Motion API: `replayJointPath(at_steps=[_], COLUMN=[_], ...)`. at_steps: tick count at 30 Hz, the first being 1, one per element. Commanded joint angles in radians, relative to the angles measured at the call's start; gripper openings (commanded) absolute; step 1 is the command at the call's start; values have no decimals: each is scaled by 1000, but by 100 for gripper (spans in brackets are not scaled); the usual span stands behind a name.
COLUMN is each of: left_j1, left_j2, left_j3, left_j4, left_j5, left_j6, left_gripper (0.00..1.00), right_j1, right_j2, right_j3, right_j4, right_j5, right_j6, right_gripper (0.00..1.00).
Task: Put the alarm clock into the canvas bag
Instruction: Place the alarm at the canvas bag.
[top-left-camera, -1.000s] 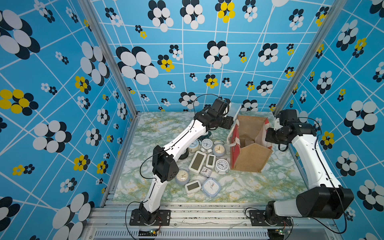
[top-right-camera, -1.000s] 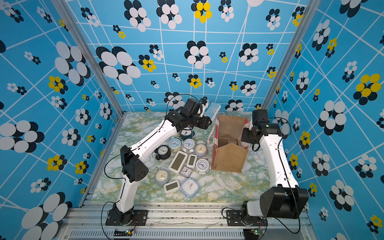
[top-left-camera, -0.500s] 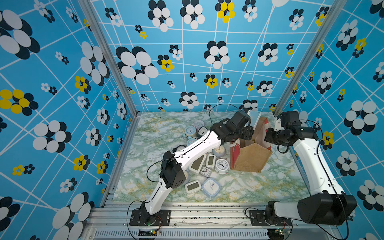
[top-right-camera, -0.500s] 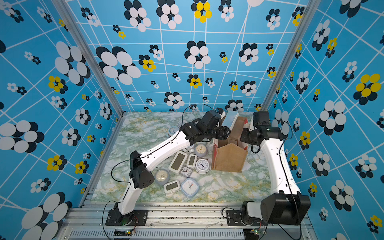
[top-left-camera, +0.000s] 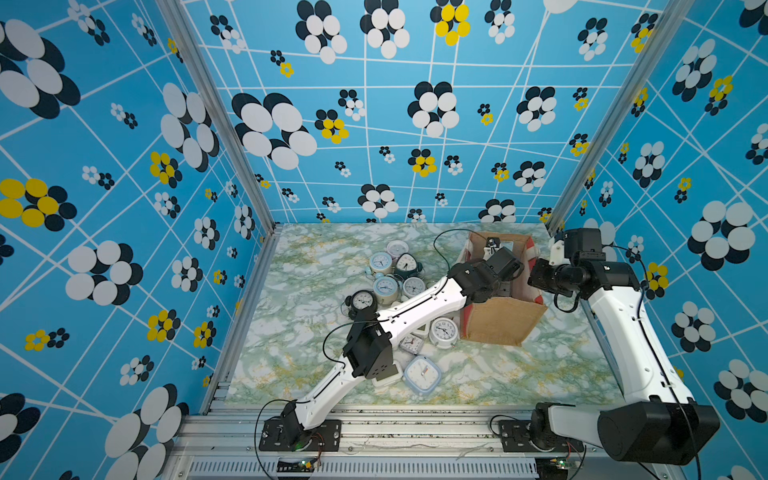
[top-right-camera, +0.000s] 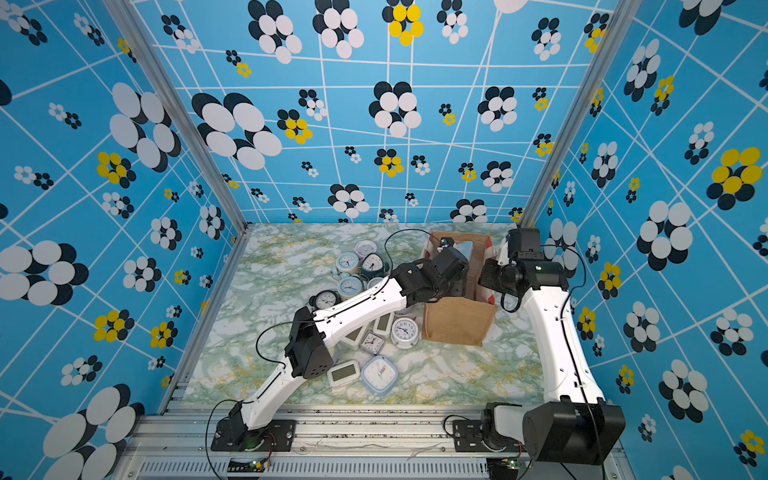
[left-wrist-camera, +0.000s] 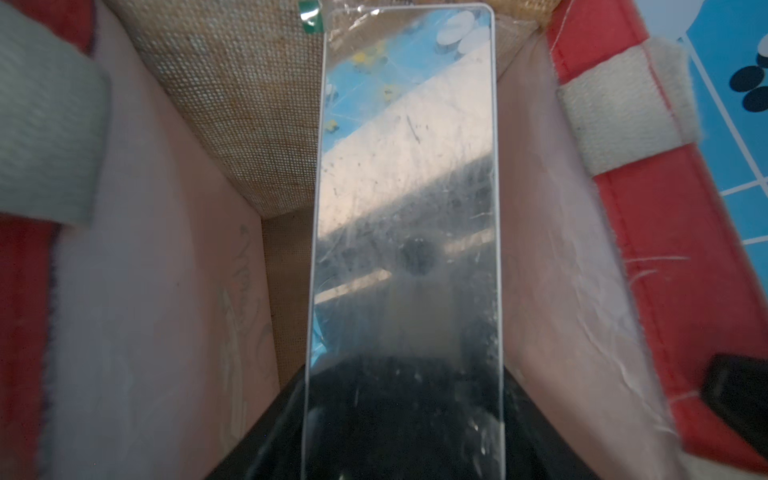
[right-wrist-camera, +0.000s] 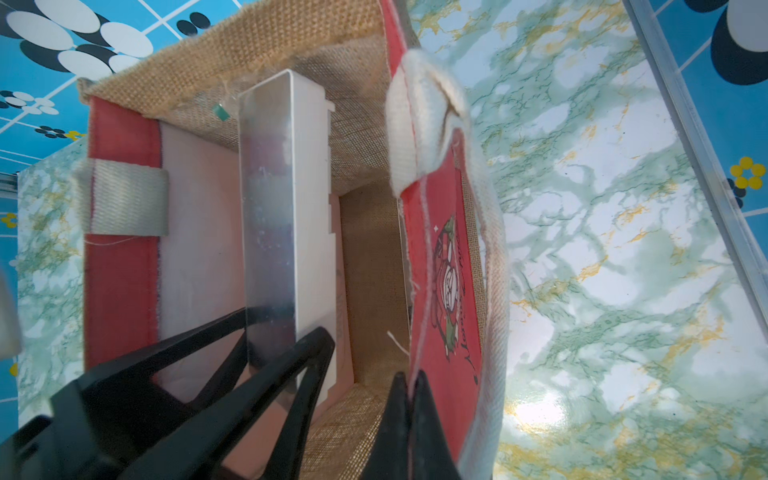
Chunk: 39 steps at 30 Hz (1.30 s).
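**Q:** Location of the mirror-faced alarm clock (right-wrist-camera: 270, 199)?

**A:** Inside the mouth of the canvas bag (right-wrist-camera: 249, 45), between the two red side panels, long axis toward the far burlap wall. Mirror face toward the left wrist camera, long side edges toward the two panels. Contact with the bag floor: cannot tell.

**Q:** Jaw condition, left gripper (right-wrist-camera: 286, 328)?

**A:** Spread partway and clamped across the clock's width. One black finger on one long side edge, one on the other.

**Q:** Jaw condition, right gripper (right-wrist-camera: 410, 376)?

**A:** Pressed together, pinching the top edge of the red patterned panel, near the stitched end of the white handle (right-wrist-camera: 419, 104).

**Q:** Bag position?

**A:** Upright on the marbled tabletop (top-left-camera: 299, 266), mouth open, toward the far right corner in both top views (top-left-camera: 500, 322) (top-right-camera: 457, 322).

**Q:** Other items?

**A:** Cluster of loose clocks (top-left-camera: 386, 286) on the tabletop just beside the bag, partly under the left arm.
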Motion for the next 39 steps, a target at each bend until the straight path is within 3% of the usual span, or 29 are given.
replayJointPath(at_steps=[1,14,19,24,27,32,39], left_j1=[5,25,34,34,35,35,34], left_j2=[53,196,205,171,143,93,8], left_j3=[26,26,26,26,25,23,23], left_j4=[-45,-76,-62,-51,-50,-50,-53], left_j5=[-21,37,89,105,110,122,129], left_j6=[-56,-120,-112,-80,-69,-52,1], left_gripper=[0,3,27,63,75,88,87], right_j1=[-3,-3,-4,-4,-3,-4,-3], right_j2=[-21,-15,-5,1,1,3,4], right_j3=[-22,-47,-61,-69,-71,-70,-63], right_j4=[28,43,52,55,53,49,39], right_j5=[-35,-40,-36,-29,-20,-11,7], right_j6=[18,19,18,20,18,17,12], right_gripper=[0,0,0,0,0,0,0])
